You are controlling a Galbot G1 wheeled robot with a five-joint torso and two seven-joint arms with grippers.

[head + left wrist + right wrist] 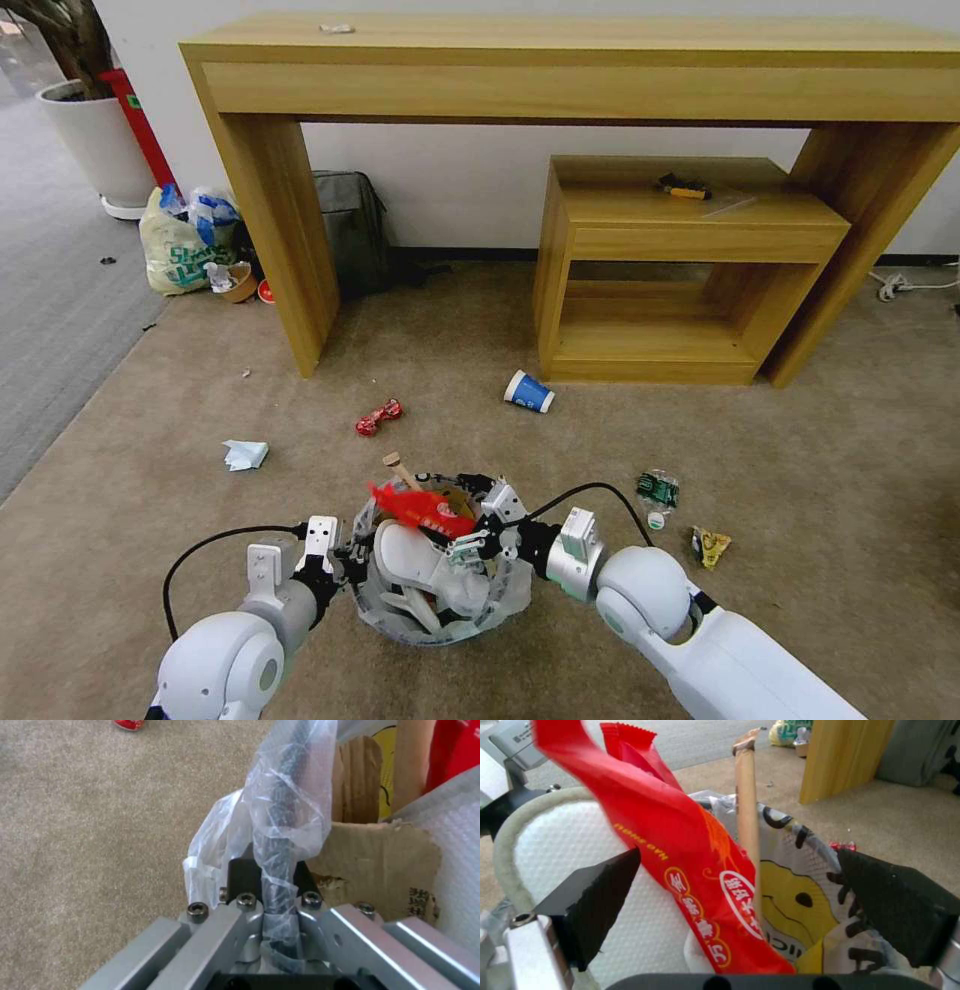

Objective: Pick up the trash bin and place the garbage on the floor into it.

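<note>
Beige carpet, the floor [800,420], spreads under everything, and nearest the robot the trash bin [400,625] hangs just above it, already stuffed. Its left gripper [280,896] has its jaws clamped on the bag-wrapped rim, which seems to be what carries the bin and keeps its mouth up. From the other side the right gripper [740,896] reaches over the opening, jaws spread wide either side of a red wrapper [695,870] that stands loose among a white slipper [565,843] and a wooden stick [747,810], probably so it can settle inside. Farther out, garbage lies scattered: a green crushed bottle [657,489], crumpled paper [244,454], a red piece [378,417] and a blue cup [528,391], before the wooden table [560,60] at the wall.
</note>
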